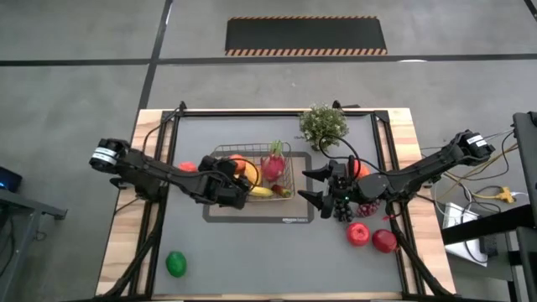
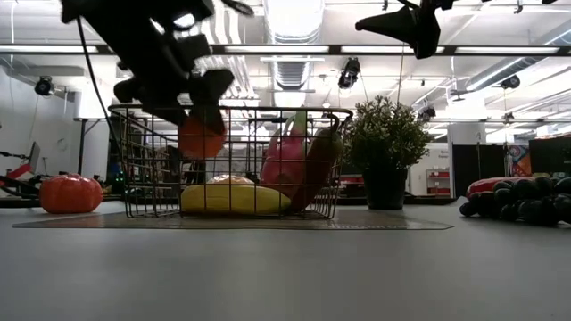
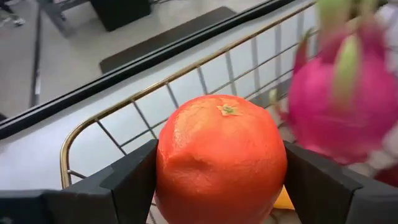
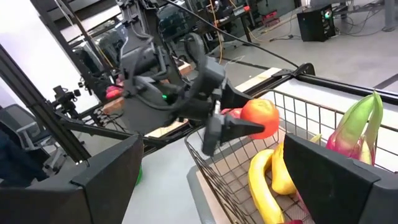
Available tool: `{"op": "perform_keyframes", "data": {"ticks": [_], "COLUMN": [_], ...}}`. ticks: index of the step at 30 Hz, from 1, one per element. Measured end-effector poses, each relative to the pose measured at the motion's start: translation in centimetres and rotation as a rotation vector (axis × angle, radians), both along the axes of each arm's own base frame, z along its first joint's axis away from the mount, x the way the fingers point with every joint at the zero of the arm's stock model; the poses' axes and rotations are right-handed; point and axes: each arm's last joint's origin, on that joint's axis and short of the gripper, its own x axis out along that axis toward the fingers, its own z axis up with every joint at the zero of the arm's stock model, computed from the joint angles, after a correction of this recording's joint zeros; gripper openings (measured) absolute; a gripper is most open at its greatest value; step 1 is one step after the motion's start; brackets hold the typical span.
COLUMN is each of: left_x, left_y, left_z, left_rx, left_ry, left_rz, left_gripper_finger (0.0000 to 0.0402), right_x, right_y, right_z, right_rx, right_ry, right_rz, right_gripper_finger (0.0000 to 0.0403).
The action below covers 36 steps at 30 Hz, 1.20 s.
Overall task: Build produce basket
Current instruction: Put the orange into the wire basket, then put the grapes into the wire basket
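The wire basket [image 1: 295, 164] stands on a dark mat in the middle of the table, holding a yellow banana [image 2: 234, 198], a pink dragon fruit [image 1: 273, 164] and more fruit. My left gripper [image 1: 237, 179] is over the basket's left part, shut on an orange [image 3: 221, 165]. In the low view the orange [image 2: 201, 138] hangs below the rim, above the banana. My right gripper [image 1: 312, 184] is open and raised just right of the basket, touching nothing. Dark grapes [image 1: 367, 208], two red apples [image 1: 358, 233] and a green lime [image 1: 176, 263] lie on the table. My left gripper pinches the orange between its two fingers [image 3: 134, 180], one on each opposite side of its widest part [image 3: 163, 163]. The fingers slant down from the table's left. The orange is lifted clear inside the basket's walls, its stem end [image 3: 227, 110] facing away from the fingers.
A potted plant [image 1: 323, 124] stands at the basket's far right corner. A red fruit [image 1: 187, 167] lies left of the basket, and an orange-red one [image 1: 359, 168] sits behind my right arm. The near middle of the table [image 1: 268, 260] is bare.
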Motion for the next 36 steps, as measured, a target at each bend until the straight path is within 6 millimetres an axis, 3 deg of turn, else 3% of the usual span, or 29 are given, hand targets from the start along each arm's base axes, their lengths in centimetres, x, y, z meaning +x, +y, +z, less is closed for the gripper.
{"op": "perform_keyframes", "data": {"ticks": [9, 14, 23, 36], "left_x": [0.6, 0.6, 0.6, 0.6], "left_y": [1.6, 1.6, 1.6, 1.6], "left_z": [-1.6, -1.7, -1.7, -1.7], "left_rx": [-0.024, -0.023, -0.022, -0.028], "left_ry": [0.075, 0.08, 0.08, 0.083], "left_rz": [0.051, 0.053, 0.053, 0.049], "left_gripper_finger": [0.0282, 0.0284, 0.0327, 0.0331], "right_x": [0.0, 0.0, 0.0, 0.0], "right_y": [0.0, 0.0, 0.0, 0.0], "right_z": [-0.1, -0.2, -0.2, -0.2], "right_rx": [-0.003, -0.005, -0.005, -0.003], "right_ry": [0.008, 0.015, 0.017, 0.02], "right_rz": [0.0, 0.0, 0.0, 0.001], "right_gripper_finger": [0.0368, 0.0368, 0.0368, 0.0368]}}
